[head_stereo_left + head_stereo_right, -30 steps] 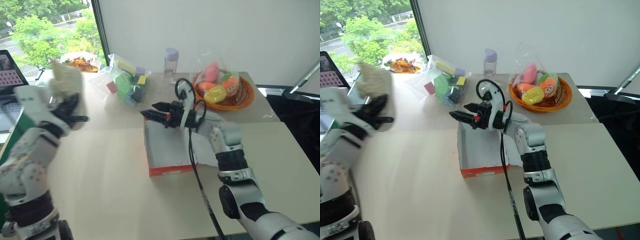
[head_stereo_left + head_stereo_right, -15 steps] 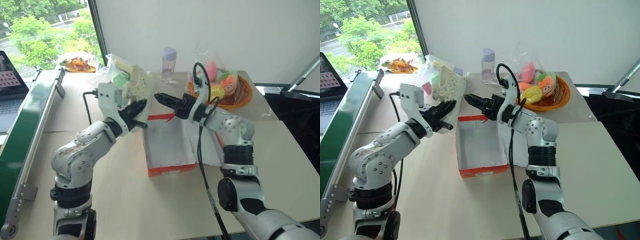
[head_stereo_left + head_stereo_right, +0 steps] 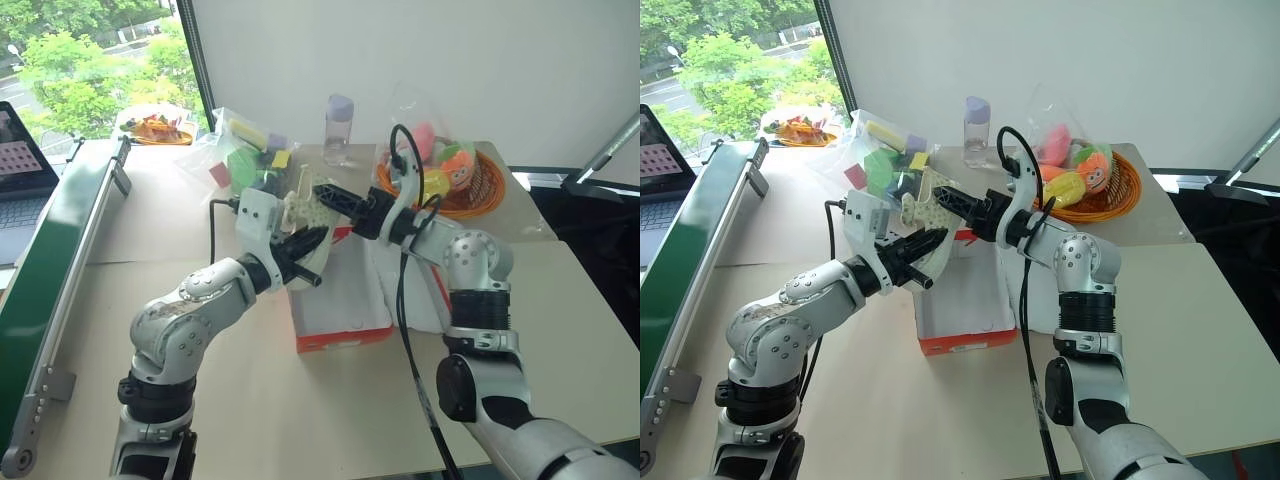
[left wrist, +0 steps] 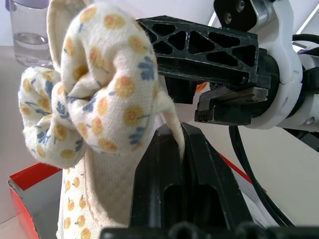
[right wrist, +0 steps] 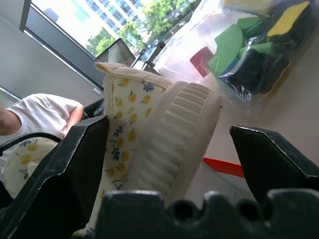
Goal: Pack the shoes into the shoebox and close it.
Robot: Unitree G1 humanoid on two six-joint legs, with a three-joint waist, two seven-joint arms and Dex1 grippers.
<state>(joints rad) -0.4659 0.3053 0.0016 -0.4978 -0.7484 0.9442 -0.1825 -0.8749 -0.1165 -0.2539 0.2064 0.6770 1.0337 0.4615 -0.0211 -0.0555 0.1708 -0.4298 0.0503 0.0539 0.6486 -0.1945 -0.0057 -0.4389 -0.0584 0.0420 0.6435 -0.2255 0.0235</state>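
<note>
Left gripper (image 3: 306, 262), pinching a shoe (image 3: 303, 205) at frame centre, has swung in from the left edge over the open shoebox (image 3: 340, 300); right gripper (image 3: 328, 194) gapes beside it. No legible writing.

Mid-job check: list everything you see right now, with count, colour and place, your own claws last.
Cream fabric shoe with yellow-and-blue flower print and ribbed pale sole: one, held over the box's far end.
Red-orange cardboard shoebox, white inside: one, open, table centre.
Clear bag of green, yellow and red foam blocks: one, far left of the table.
Clear plastic bottle with lilac cap: one, far edge, centre.
Orange woven basket of bagged bright toys: one, far right.
Laptop: one, dark, left edge.
Green rail: one, left of the table.
Person in a white sleeve: one, background of the right wrist view.
Left claw: black, shut on the shoe.
Right claw: black, open around the shoe.
</note>
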